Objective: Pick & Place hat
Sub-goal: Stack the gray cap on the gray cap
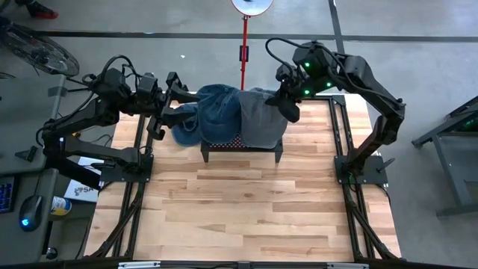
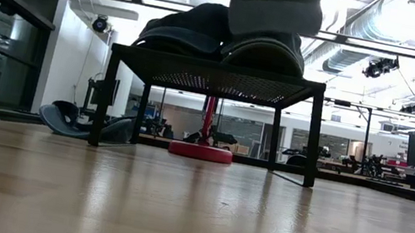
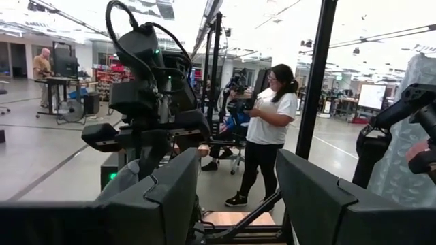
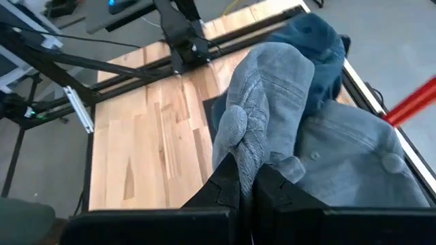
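Fabric of the grey hat [image 4: 272, 102], at the high view's upper centre, is pinched in the clenched right claw [image 4: 246, 182], so lower it onto the hats on the black stand [image 1: 240, 149] while the left claw [image 1: 166, 112] waits released.

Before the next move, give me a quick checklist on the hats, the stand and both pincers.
1. Right pincer shut on the grey hat: ok, fabric is pinched between its fingers.
2. Grey hat clear of the stand: ok, it hangs above the stand.
3. Blue hat free of the grey one: cannot tell, they appear side by side.
4. Left pincer open and empty: ok, nothing between its fingers.
5. Left pincer clear of the blue hat: cannot tell, it sits close beside it.
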### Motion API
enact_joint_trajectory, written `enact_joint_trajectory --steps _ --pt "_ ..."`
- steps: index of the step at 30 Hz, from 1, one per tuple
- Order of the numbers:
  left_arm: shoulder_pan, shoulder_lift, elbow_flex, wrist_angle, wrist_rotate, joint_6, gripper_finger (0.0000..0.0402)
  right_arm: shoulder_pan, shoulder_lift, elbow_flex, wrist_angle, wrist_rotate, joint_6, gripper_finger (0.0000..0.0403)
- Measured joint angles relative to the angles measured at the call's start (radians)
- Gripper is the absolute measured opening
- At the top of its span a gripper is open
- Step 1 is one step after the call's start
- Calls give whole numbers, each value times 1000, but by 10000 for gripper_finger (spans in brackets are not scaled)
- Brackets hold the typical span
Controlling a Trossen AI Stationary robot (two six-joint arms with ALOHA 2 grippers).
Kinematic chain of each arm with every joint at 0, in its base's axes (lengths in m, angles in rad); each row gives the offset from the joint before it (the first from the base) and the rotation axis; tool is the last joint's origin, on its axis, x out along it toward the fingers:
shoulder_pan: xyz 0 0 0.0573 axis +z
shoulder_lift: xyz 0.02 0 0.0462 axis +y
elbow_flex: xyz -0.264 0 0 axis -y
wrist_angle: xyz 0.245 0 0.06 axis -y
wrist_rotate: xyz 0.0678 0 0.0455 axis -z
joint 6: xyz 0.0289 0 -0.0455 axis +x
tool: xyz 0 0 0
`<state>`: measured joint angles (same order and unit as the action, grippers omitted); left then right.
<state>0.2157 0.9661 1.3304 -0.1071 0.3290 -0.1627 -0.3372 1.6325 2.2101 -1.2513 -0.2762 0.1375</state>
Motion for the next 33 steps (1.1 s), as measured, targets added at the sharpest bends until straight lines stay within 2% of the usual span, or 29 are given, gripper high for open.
enact_joint_trajectory --steps 21,33 --pt "0 0 0 1 -30 0 198 -71 67 0 -37 3 -7 0" --pt "0 0 0 1 -37 0 198 -82 105 0 -75 136 -33 0"
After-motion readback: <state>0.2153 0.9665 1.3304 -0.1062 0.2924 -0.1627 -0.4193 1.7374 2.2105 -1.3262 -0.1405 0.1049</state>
